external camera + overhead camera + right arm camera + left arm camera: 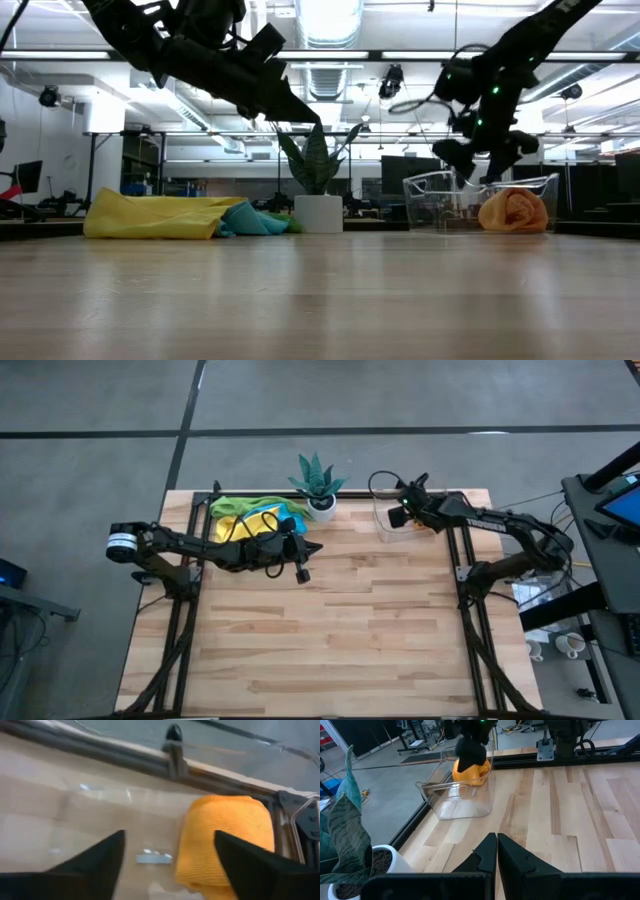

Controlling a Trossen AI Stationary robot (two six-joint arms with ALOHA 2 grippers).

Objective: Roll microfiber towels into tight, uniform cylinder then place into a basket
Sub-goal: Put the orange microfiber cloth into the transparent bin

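The right gripper (478, 165) hangs over the small clear see-through plastic basket (432, 205) at the far edge of the light wooden table (340, 630), near the right corner, and its two dark fingers (95, 862) stand wide apart with nothing between them. Inside this basket lies one orange microfiber towel rolled into a short thick cylinder (227, 842); it rests on the basket floor at the end of the basket away from the plant, and the right wrist view shows it just below and between the open fingers, not touched by them. In the left wrist view the same orange roll (470, 770) is seen partly behind the dark body of the right gripper. The left gripper (300, 550) is held above the table, close to the pile of loose towels, and its fingers (487, 855) are pressed together and hold nothing. The pile lies flat at the far left of the table: a yellow towel (150, 215) is the biggest part that shows, a light blue towel (245, 220) lies beside it, and a green towel (245, 506) lies at the back of the pile. Between the pile and the basket stands a green spiky plant in a white pot (320, 485).
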